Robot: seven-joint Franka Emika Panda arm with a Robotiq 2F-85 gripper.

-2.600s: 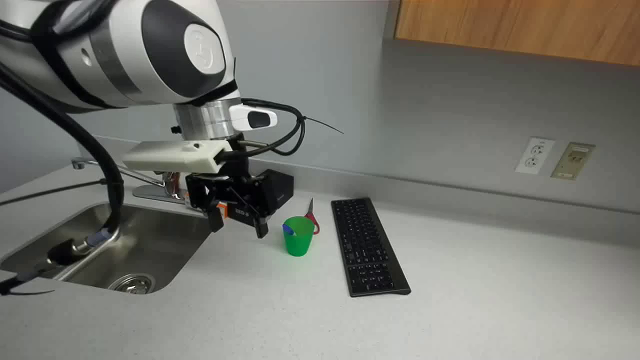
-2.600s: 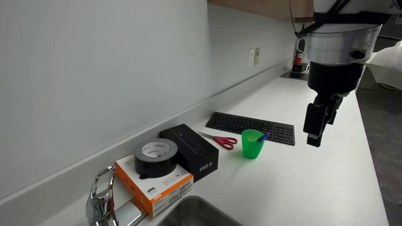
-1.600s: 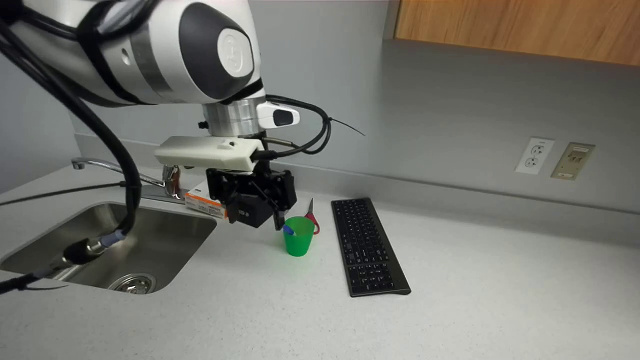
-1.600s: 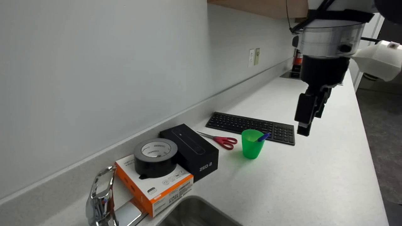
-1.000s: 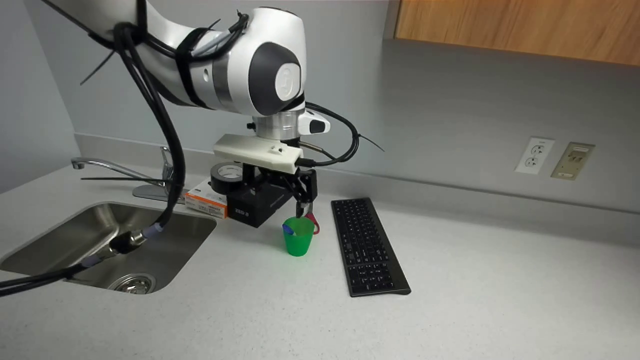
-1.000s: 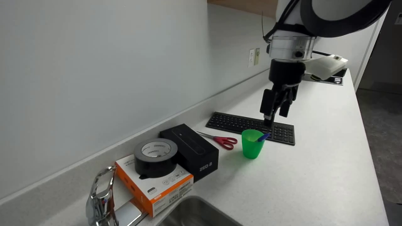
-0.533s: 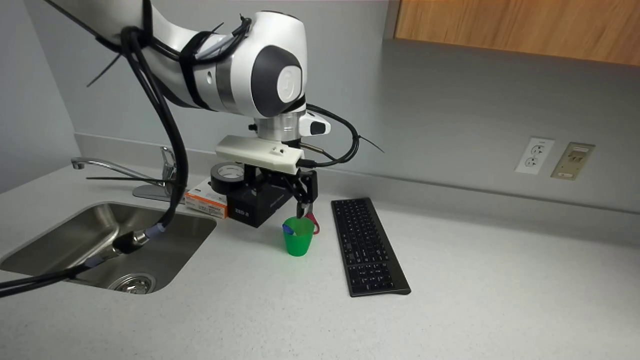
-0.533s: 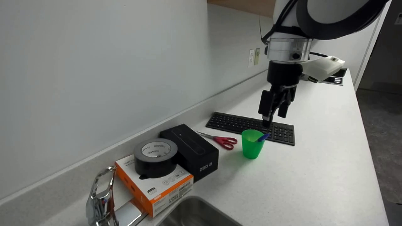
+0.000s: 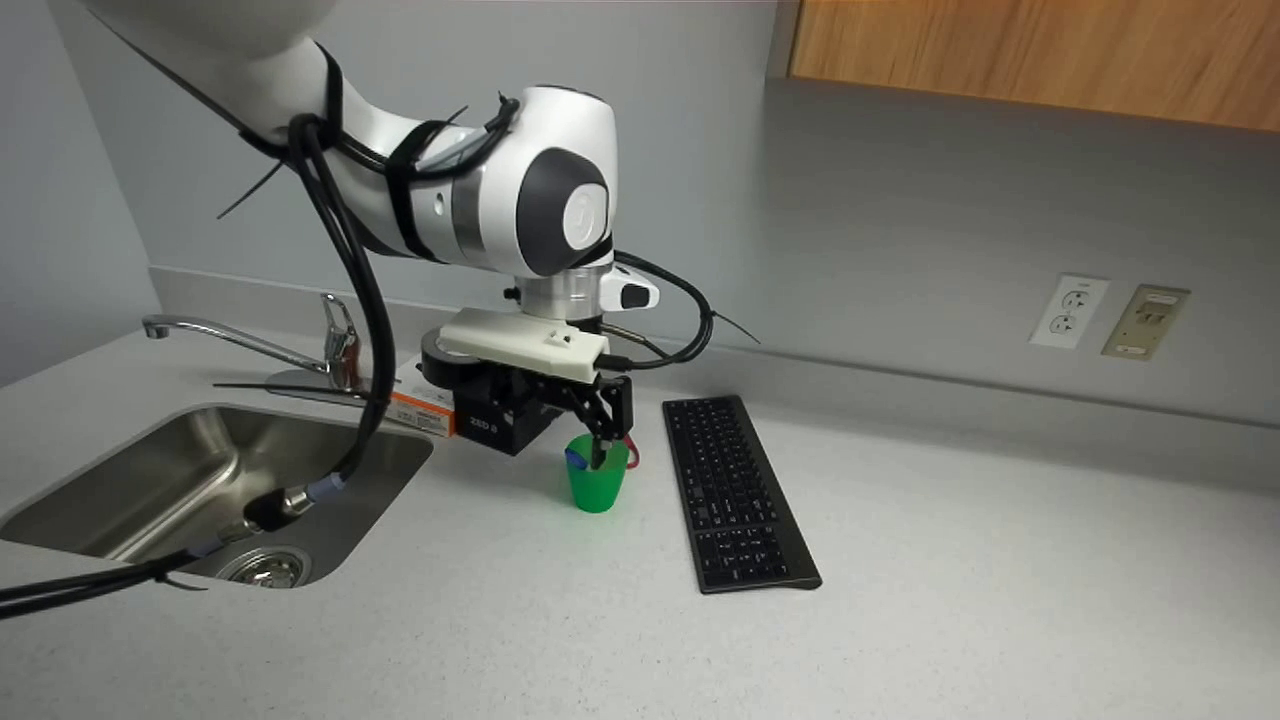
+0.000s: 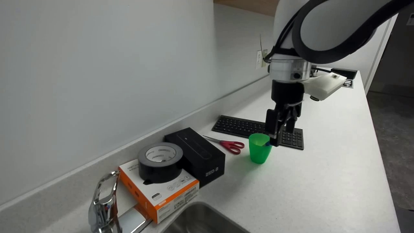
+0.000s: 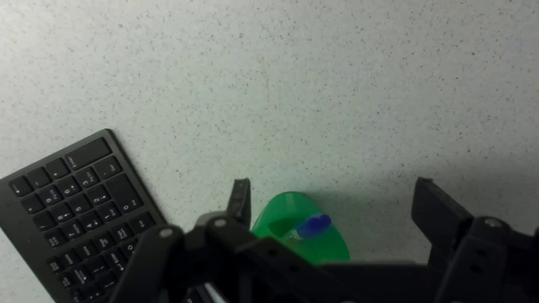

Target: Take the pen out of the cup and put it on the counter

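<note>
The green cup (image 9: 597, 492) stands upright on the pale counter (image 9: 950, 630), also seen in the other views (image 10: 258, 154) (image 11: 290, 204). The pen leans in the cup; its blue end sticks out over the rim in the wrist view (image 11: 313, 225) and both exterior views (image 9: 576, 459) (image 10: 267, 143). Its lower part is inside the cup. My gripper (image 11: 332, 189) is open and empty, fingers wide apart. In the wrist view the cup and blue end lie between the fingers, nearer the left one. In an exterior view one fingertip of the gripper (image 10: 281, 134) overlaps the cup's rim; contact cannot be told.
A black keyboard (image 9: 735, 490) lies beside the cup. Red-handled scissors (image 10: 231, 146) lie behind it. A black box (image 10: 197, 152), a tape roll (image 10: 160, 163) on a white-orange box (image 10: 158, 191), a chrome faucet (image 9: 340, 345) and a steel sink (image 9: 300, 450) are on the other side.
The arm has moved across to the cup and, in the last half second, come down to the height of its rim. The cup and pen have not moved. The gripper stays open.
</note>
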